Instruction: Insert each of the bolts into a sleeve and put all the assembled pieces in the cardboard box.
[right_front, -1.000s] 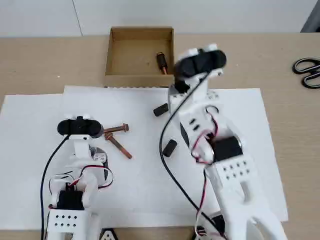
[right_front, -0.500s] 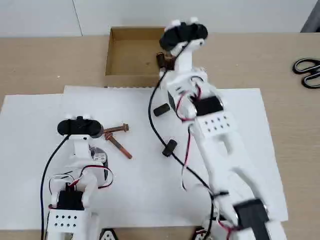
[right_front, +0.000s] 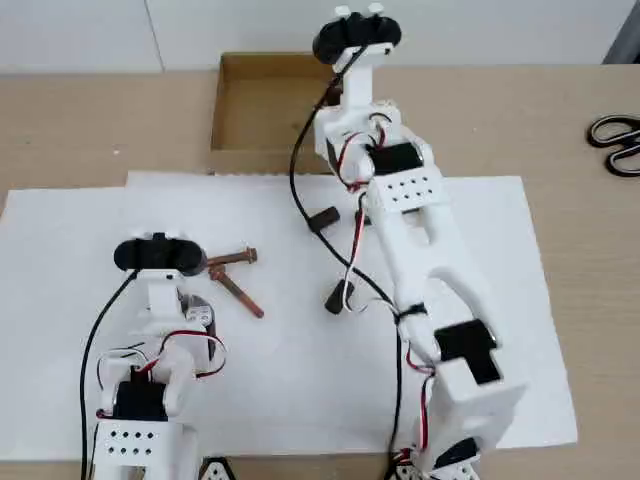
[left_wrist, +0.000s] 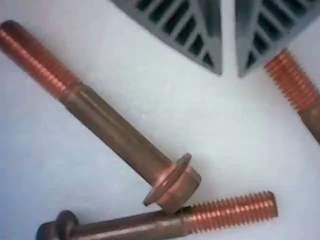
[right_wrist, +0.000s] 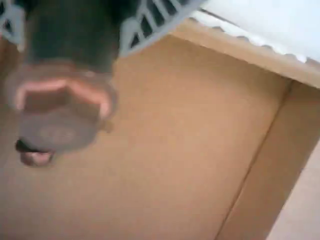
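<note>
Right gripper (right_wrist: 75, 30) is clamped on a sleeved bolt (right_wrist: 65, 100): black sleeve, copper flanged head sticking out of the lower end. It hangs over the floor of the cardboard box (right_front: 262, 112), at the box's right end in the high view. There's a small dark-and-copper bit (right_wrist: 31, 152) behind the head, too blurred to identify.

The right arm covers that end of the box. One loose black sleeve (right_front: 322, 219) and a second sleeve (right_front: 340, 295) lie on the paper sheet (right_front: 80, 250) beside the arm, with cable across the second.

Left gripper (left_wrist: 228, 70): jaws narrow, only a slit, empty, just above the loose bolts. First bolt (left_wrist: 115, 130) has its head touching the second bolt (left_wrist: 220, 212). Third bolt (left_wrist: 295, 90) is by a fingertip.

Scissors (right_front: 615, 140) are far right.
</note>
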